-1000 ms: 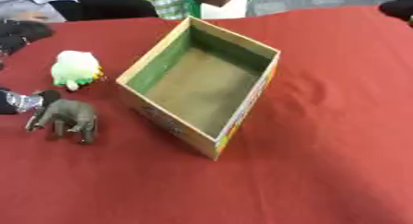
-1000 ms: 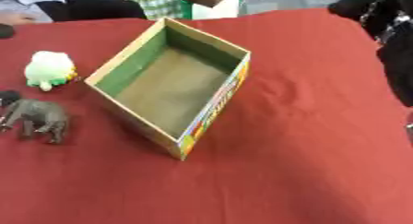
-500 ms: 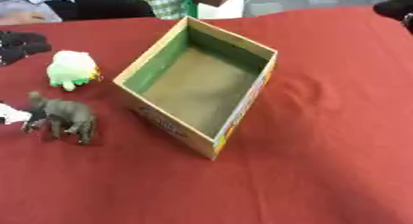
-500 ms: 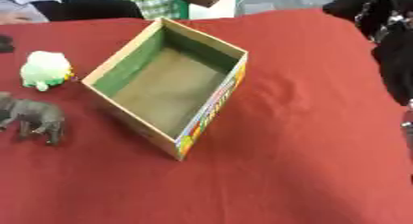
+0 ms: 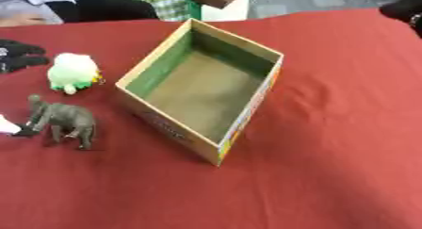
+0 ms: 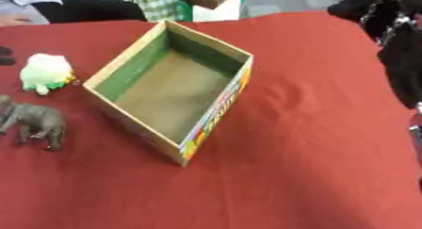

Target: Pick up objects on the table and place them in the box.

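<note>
- Since a second ago, the left hand (image 5: 18, 56) has been lowering toward the elephant (image 5: 64, 121) at the far-left edge, near the green plush toy (image 5: 73, 73); the elephant, plush and box (image 5: 200, 84) are staying where they were.
- Box: an open cardboard one with a green inner wall, sitting empty and askew on the red counter (image 5: 329, 129).
- Elephant: a grey figure, standing upright on the counter left of the box's near corner, outside it.
- Plush toy: resting left of the box's far-left wall, beyond the elephant, apart from both.
- Left hand: showing black fingers left of the plush, holding nothing; I cannot tell how far they are curling.
- Right hand (image 6: 356, 4): hanging dark beyond the box's far-right side; its fingers are not readable.
</note>
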Robot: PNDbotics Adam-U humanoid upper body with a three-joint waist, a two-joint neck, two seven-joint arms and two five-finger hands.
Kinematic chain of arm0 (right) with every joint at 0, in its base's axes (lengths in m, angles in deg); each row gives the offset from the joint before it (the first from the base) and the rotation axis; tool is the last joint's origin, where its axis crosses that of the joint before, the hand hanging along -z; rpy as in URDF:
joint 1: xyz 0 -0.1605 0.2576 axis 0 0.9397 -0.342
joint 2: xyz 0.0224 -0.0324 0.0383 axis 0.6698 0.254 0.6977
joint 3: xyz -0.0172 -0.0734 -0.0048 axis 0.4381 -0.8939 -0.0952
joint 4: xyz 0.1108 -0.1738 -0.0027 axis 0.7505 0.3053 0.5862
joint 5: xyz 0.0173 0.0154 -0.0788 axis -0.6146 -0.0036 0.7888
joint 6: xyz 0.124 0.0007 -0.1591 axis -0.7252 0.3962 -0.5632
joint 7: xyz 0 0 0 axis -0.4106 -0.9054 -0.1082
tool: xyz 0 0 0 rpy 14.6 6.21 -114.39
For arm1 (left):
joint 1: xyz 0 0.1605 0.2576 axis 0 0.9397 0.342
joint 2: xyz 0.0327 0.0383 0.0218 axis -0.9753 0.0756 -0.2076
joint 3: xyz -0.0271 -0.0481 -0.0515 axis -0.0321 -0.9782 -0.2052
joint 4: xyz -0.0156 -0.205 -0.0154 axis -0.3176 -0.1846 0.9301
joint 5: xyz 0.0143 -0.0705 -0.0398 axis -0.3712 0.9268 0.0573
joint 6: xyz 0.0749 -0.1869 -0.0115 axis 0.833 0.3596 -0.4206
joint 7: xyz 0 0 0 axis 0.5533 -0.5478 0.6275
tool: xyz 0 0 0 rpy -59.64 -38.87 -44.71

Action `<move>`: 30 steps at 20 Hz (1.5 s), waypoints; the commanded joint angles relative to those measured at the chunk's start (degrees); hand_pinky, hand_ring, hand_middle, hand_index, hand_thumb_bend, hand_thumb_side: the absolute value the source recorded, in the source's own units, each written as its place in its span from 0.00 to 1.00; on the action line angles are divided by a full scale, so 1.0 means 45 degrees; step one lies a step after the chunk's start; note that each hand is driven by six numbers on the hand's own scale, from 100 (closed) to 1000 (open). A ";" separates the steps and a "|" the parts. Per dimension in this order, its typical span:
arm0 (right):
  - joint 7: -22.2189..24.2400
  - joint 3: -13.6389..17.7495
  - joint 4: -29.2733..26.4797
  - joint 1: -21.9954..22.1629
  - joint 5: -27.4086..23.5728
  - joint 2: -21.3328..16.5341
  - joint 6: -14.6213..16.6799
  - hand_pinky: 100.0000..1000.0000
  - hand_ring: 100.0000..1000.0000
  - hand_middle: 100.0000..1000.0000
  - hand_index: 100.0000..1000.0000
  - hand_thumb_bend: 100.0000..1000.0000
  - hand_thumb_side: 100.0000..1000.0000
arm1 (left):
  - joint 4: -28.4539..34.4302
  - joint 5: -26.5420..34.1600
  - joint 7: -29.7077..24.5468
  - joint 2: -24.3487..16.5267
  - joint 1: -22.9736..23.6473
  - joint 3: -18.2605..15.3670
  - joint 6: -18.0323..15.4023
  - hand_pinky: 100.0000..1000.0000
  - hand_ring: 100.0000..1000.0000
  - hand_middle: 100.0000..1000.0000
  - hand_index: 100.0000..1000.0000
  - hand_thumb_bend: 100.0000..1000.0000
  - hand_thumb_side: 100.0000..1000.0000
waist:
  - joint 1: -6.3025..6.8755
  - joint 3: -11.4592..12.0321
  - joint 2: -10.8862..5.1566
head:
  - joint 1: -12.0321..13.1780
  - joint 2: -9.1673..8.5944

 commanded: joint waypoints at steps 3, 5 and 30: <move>0.0065 0.0040 -0.0269 -0.0119 0.0008 -0.0174 0.0045 0.87 0.75 0.61 0.86 0.00 1.00 | -0.0128 -0.0860 -0.0861 0.0093 -0.0526 -0.0104 -0.0563 0.66 0.85 0.83 1.00 0.66 0.63 | -0.0025 -0.0007 -0.0169 | -0.0053 -0.0139; 0.0080 0.0039 -0.0269 -0.0112 0.0021 -0.0158 0.0037 0.87 0.75 0.61 0.86 0.00 1.00 | -0.0275 -0.1143 -0.1204 0.0398 -0.0698 -0.0098 -0.0857 0.66 0.80 0.70 0.97 0.58 0.60 | -0.0033 -0.0008 -0.0152 | -0.0043 -0.0152; 0.0215 0.0053 -0.0269 -0.0006 0.0133 -0.0105 -0.0024 0.87 0.75 0.61 0.86 0.00 1.00 | -0.0184 0.2748 -0.5485 0.1189 -0.1336 0.0175 0.0587 0.64 0.77 0.69 0.92 0.41 0.63 | -0.0034 -0.0009 -0.0053 | -0.0050 -0.0238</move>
